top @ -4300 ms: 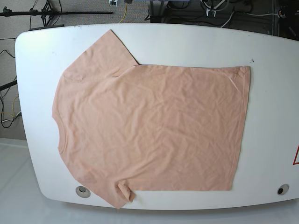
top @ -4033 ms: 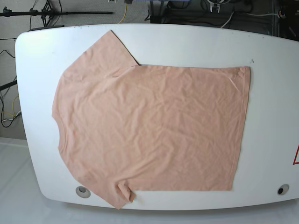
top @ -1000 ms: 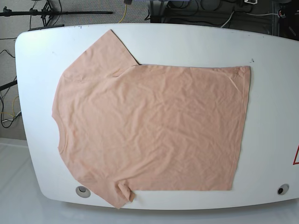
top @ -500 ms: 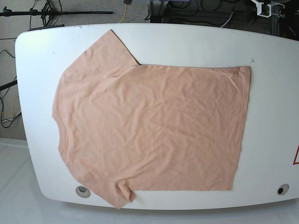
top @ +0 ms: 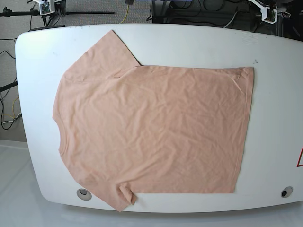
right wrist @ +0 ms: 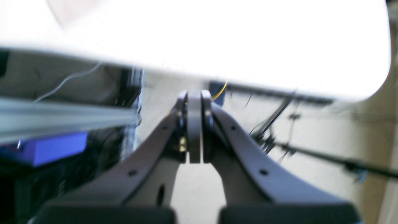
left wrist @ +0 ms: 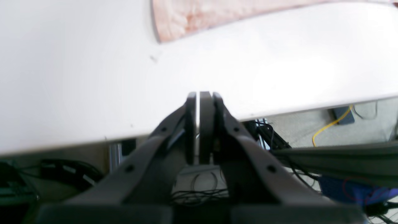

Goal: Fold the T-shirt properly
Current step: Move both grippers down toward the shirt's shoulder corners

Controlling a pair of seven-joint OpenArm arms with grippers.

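The peach T-shirt [top: 151, 127] lies flat and lightly wrinkled on the white table [top: 189, 42], neck at the left, hem at the right, one sleeve toward the far left corner. My left gripper [top: 269, 15] shows at the top right, behind the table's far edge. In the left wrist view the left gripper [left wrist: 199, 95] is shut and empty, with a corner of the T-shirt [left wrist: 186, 18] farther off. My right gripper [top: 47, 7] peeks in at the top left. The blurred right wrist view shows the right gripper [right wrist: 194, 93] shut on nothing, off the table's edge.
Two round holes [top: 84, 193] [top: 286, 192] sit near the table's front edge, and a red marking [top: 300, 158] at its right edge. Cables, a yellow cord [top: 126, 12] and stand legs lie on the floor behind the table.
Both arm ends have come into the top of the base view, the one at the right first, then the one at the left. The T-shirt has not moved.
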